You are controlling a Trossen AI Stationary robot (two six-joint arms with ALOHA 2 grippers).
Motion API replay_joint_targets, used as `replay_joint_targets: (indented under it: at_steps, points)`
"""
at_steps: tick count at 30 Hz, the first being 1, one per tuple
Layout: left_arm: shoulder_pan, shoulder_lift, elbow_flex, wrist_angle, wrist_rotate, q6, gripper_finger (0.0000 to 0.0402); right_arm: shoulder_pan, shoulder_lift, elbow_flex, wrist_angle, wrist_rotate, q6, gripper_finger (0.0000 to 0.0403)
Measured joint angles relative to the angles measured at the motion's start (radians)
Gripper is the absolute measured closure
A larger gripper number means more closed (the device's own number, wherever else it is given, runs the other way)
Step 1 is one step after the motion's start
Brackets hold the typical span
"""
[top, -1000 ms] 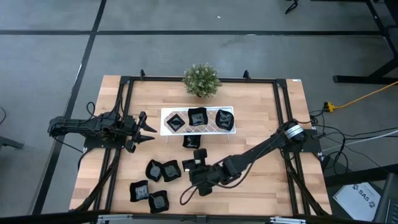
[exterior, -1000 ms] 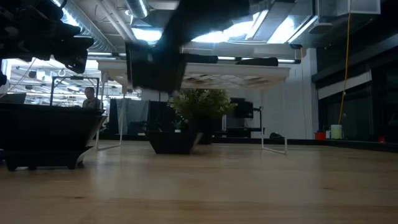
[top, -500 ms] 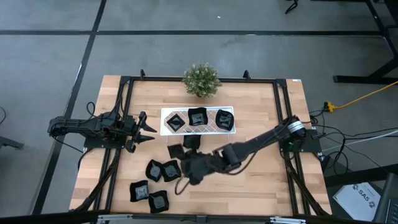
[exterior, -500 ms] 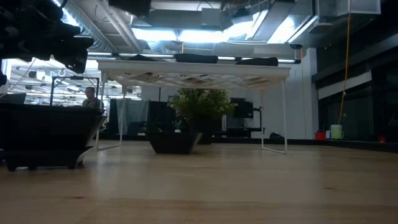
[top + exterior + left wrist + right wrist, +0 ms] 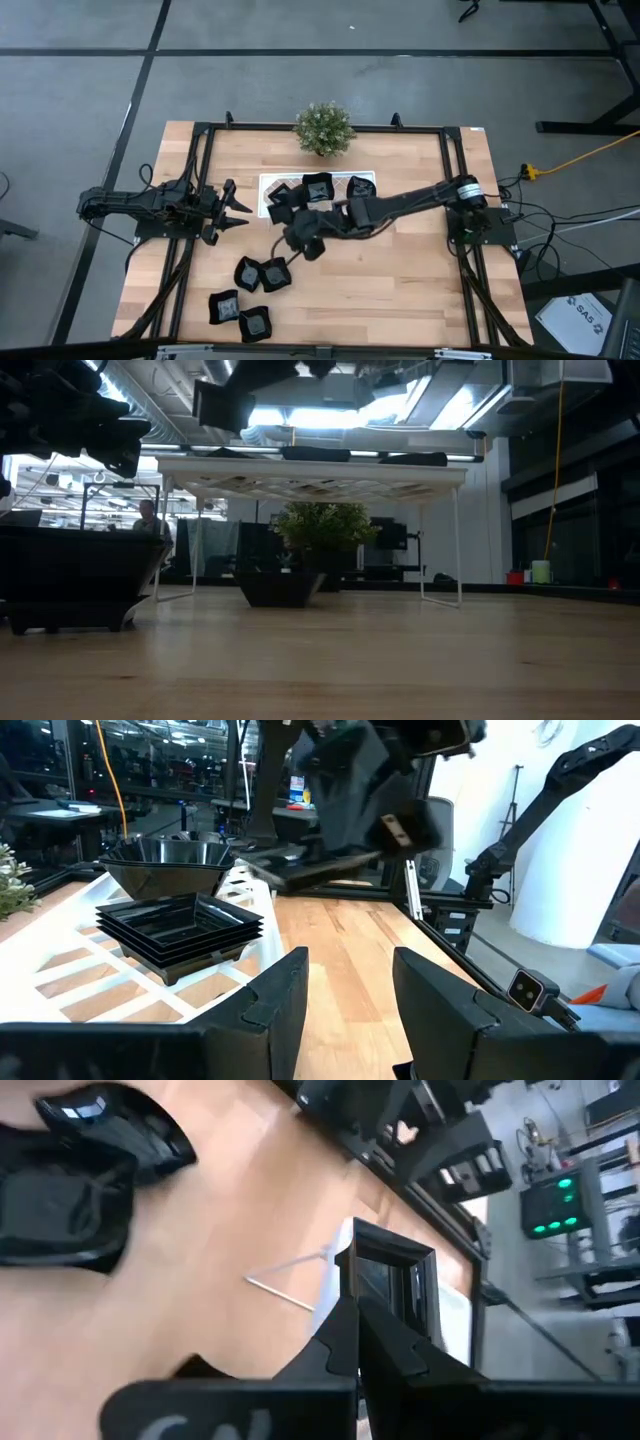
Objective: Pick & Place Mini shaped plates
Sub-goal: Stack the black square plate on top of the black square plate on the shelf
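Several black mini shaped plates lie on the wooden table near its front left (image 5: 247, 272), (image 5: 224, 306). Others sit on the white tray (image 5: 370, 178), among them a plate (image 5: 318, 187). My right gripper (image 5: 357, 1320) reaches from the table's right and is shut on one mini plate (image 5: 284, 210), high over the tray's near left end. The same plate shows as a dark square up high in the low view (image 5: 222, 405). My left gripper (image 5: 350, 990) waits open at the table's left (image 5: 236, 209), holding nothing. My right gripper pinches the rim of the mini plate at one edge (image 5: 372, 1285) between its two fingers. The fingers slant down from the table's right. The plate juts out beyond the fingertips, tilted and lifted clear of table and tray.
A small green potted plant (image 5: 323, 128) stands at the far edge behind the tray. The tray stands raised on thin white legs (image 5: 458, 540). A black metal frame (image 5: 200, 140) runs along the table's sides. Bare wood lies at the near right (image 5: 420, 290).
My right gripper, staying shut on the plate, has risen and gone from the near middle of the table toward the far edge and the tray's left end, rolling its wrist. The plate has gone with it, clear of the table.
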State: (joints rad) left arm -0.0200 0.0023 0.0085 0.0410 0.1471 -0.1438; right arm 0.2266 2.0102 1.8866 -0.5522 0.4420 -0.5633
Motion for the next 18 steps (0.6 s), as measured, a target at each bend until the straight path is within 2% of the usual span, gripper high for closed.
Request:
replay_joint_targets:
  at_steps: [11, 18]
  points:
    - [0.000, 0.000, 0.000, 0.000, 0.000, 0.000, 0.0258, -0.061, 0.000, 0.000, -0.083, -0.053, -0.231, 0.0403]
    - [0.000, 0.000, 0.000, 0.000, 0.000, 0.000, 0.0258, -0.090, 0.000, 0.000, -0.086, -0.052, -0.300, 0.0403]
